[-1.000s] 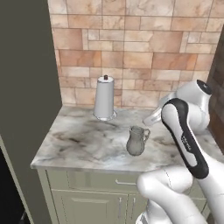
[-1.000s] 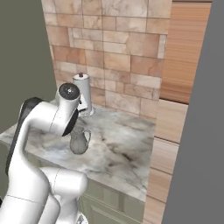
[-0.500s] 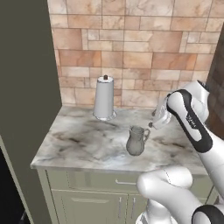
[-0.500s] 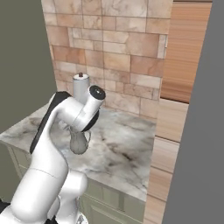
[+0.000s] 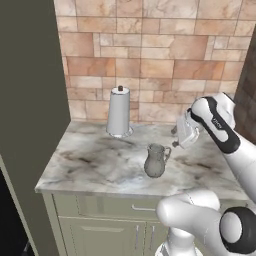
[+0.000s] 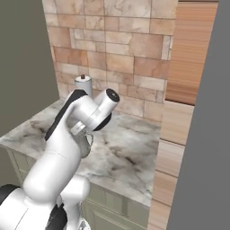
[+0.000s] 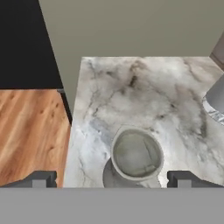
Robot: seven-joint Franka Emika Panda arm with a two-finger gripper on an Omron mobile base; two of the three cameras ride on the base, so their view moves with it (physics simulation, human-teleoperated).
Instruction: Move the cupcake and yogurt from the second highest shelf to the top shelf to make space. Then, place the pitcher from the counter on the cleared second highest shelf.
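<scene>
The grey-beige pitcher stands upright on the marble counter, near its front edge. My gripper hangs open just above and to the right of the pitcher, tilted down toward it. Seen from the hand, the pitcher's round mouth lies straight below, between the two dark fingertips, which stand wide apart and touch nothing. From the right base camera my arm covers most of the pitcher. The cupcake, the yogurt and the shelves are out of view.
A tall white cylinder with a dark knob stands at the back of the counter against the brick wall. A dark grey-green panel rises at the counter's left end. Wooden floor lies beyond the counter's edge.
The arm has swung to the right over the counter, its elbow rising. The hand has turned downward above the pitcher, which has not moved. The jaws stay open.
</scene>
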